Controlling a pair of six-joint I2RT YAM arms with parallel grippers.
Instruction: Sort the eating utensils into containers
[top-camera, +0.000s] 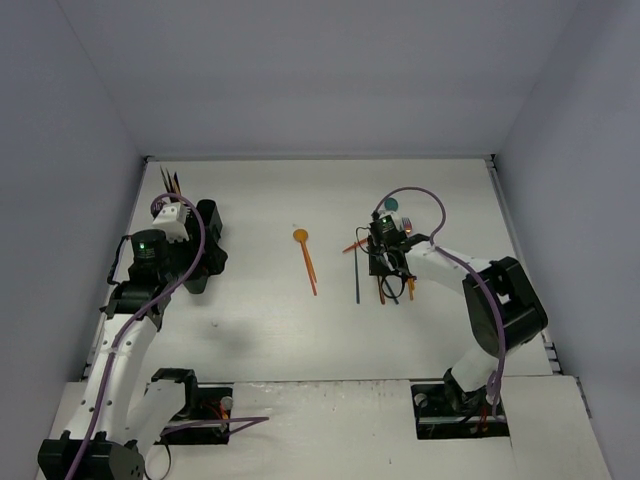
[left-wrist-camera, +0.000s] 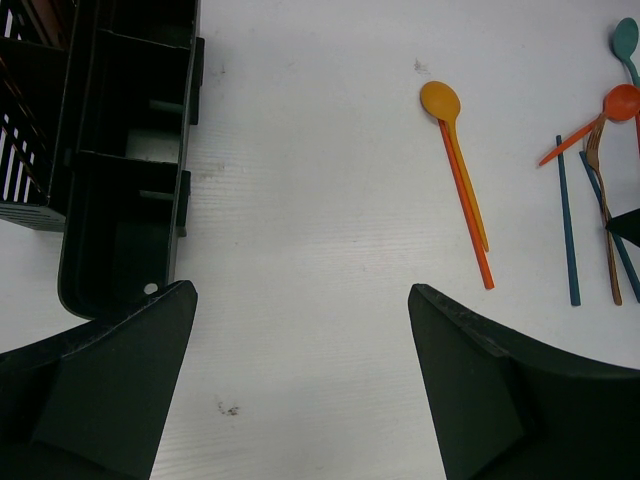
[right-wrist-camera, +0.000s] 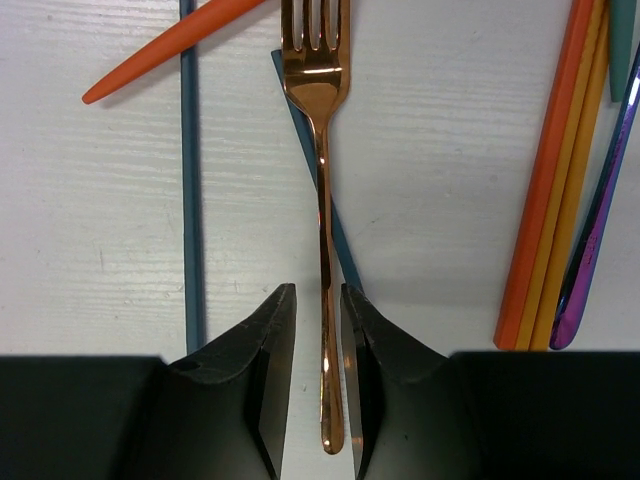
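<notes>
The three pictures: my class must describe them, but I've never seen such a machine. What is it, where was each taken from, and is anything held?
Two robot arms are bolted to a table. One picture looks down from above; the others come from cameras on each wrist, so the dark shapes below are fingers. Coloured cutlery lies loose, including an orange spoon. The left gripper is open and empty near the black caddy. The right gripper straddles a copper fork, which lies flat, unlifted.

We see a copper fork (right-wrist-camera: 316, 70) of glossy, mirror-bright metal. We find the white table (right-wrist-camera: 450, 200) matt and finely ribbed.
</notes>
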